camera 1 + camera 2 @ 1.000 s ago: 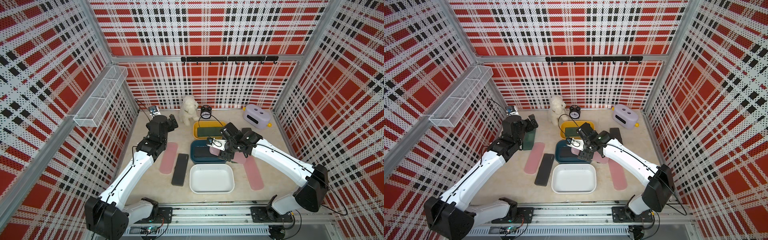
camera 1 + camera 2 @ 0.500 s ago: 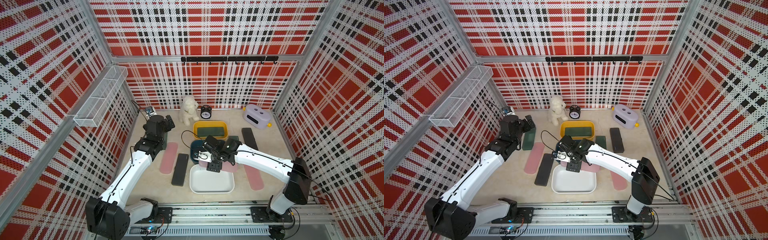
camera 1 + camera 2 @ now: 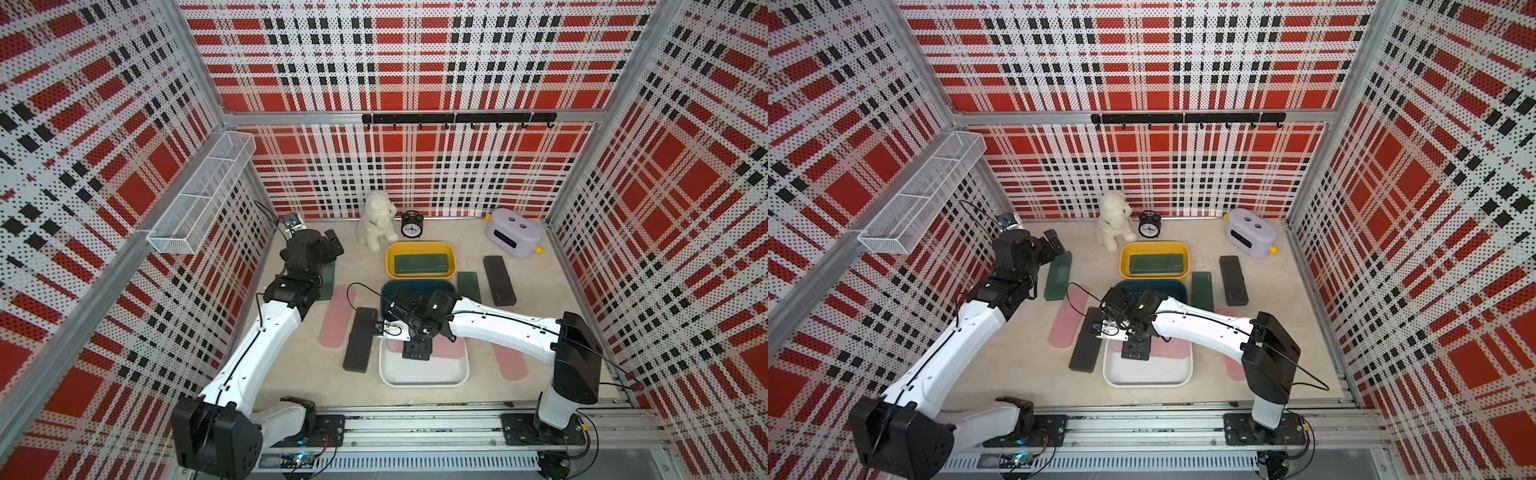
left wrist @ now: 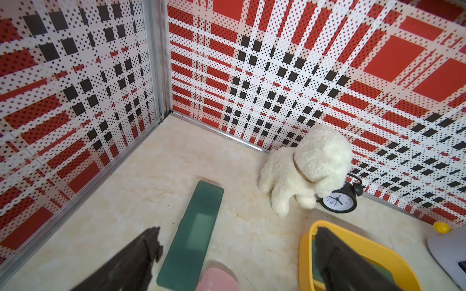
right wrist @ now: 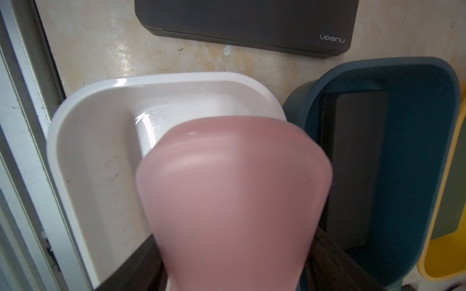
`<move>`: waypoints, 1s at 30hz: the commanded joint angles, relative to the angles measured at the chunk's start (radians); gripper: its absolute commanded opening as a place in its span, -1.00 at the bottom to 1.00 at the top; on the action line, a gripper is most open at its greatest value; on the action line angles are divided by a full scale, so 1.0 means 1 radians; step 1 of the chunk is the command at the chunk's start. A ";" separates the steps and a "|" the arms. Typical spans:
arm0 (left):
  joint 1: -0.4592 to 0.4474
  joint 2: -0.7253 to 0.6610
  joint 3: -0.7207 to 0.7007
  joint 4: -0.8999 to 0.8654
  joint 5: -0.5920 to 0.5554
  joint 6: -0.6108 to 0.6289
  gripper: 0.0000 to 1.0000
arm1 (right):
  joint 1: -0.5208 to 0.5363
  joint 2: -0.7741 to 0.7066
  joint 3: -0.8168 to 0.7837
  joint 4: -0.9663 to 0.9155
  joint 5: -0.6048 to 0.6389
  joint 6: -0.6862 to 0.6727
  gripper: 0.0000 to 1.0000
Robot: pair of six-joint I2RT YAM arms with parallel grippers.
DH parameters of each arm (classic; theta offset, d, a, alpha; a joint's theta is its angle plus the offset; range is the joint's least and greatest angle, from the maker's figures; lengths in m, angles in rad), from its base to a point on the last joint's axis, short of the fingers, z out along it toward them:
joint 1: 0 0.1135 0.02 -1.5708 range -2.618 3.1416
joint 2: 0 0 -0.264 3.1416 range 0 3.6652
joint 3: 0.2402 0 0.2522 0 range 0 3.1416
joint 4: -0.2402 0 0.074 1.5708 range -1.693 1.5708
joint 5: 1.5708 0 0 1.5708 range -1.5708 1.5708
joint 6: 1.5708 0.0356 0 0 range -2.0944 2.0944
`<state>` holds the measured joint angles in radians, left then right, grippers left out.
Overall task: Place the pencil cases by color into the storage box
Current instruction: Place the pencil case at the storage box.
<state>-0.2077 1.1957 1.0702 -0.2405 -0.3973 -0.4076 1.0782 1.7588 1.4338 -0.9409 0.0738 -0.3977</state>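
Right gripper is clamping pink pencil case over white tub; left gripper is hovering, jaws apart, above green case near back-left corner of counter.

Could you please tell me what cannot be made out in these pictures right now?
- Fingertips of the right tool: right wrist view, covered by the held pink case.
- Contents of the blue tub: both top views, mostly under the right arm.
- Far end of the loose pink case: both top views, under the same arm.
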 commanded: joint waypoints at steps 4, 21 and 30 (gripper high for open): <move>0.008 0.008 0.000 -0.005 0.008 0.000 0.99 | 0.022 0.044 -0.018 0.044 -0.052 0.021 0.35; 0.018 -0.015 -0.014 -0.005 0.009 0.010 0.99 | 0.031 0.125 -0.067 0.102 -0.074 0.049 0.35; 0.021 -0.021 -0.019 -0.006 0.015 0.012 0.99 | 0.032 0.170 -0.061 0.120 -0.087 0.049 0.38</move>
<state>-0.1959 1.1965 1.0622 -0.2417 -0.3912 -0.4034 1.1034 1.9114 1.3720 -0.8394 0.0032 -0.3565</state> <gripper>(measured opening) 0.995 0.805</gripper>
